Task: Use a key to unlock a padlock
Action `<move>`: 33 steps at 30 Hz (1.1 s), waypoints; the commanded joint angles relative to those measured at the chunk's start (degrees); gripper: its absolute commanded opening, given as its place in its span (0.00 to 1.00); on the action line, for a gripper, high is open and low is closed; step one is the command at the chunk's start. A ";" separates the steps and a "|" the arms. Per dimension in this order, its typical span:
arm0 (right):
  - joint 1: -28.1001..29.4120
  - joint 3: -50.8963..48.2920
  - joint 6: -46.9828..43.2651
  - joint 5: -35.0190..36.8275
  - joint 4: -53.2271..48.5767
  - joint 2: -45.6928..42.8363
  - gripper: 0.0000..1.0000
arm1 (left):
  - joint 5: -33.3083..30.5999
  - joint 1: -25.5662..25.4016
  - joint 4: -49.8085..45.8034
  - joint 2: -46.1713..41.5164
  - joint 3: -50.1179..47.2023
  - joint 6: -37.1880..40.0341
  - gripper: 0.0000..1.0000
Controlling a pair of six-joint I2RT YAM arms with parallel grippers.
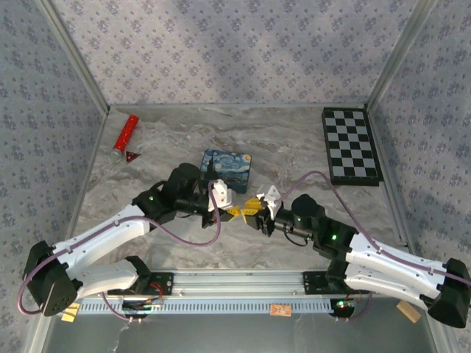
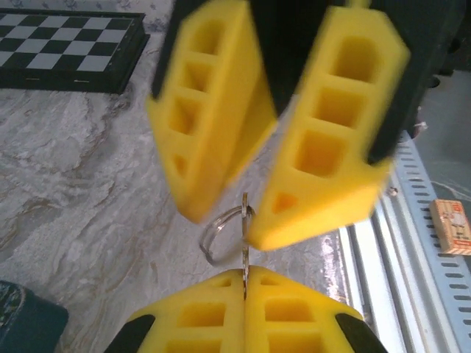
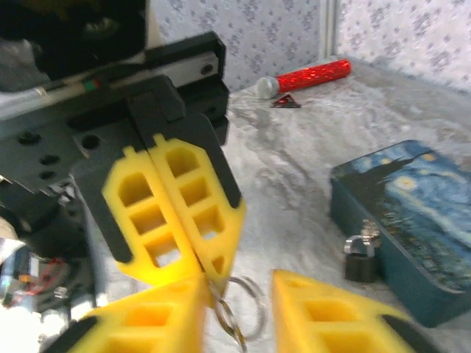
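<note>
Top camera high behind, looking down, wrist cameras close, facing each other, sharing key ring

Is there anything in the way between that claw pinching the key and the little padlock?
Nothing visible. The left gripper, shut on the key, hangs over bare table. The padlock hangs in the open on the front of the blue tin, which lies on its far side, not between.

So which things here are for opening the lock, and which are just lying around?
For the job: padlock, blue painted tin it hangs on, key, left claw shut on the key.
Just lying about: red cylinder, small dark-red triangle, chessboard.
</note>
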 commanded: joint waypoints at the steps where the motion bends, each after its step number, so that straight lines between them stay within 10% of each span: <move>1: -1.87 2.34 5.89 6.13 -5.99 -0.58 0.51 | -5.63 -0.09 1.26 0.01 1.86 0.01 0.00; 11: -19.04 8.95 26.88 -8.20 -22.80 5.74 0.65 | -30.18 -5.97 -15.04 11.65 10.49 10.34 0.00; 33: -10.43 2.27 21.20 -11.23 -6.63 7.25 0.78 | -8.51 -3.96 -24.98 17.89 18.63 10.54 0.00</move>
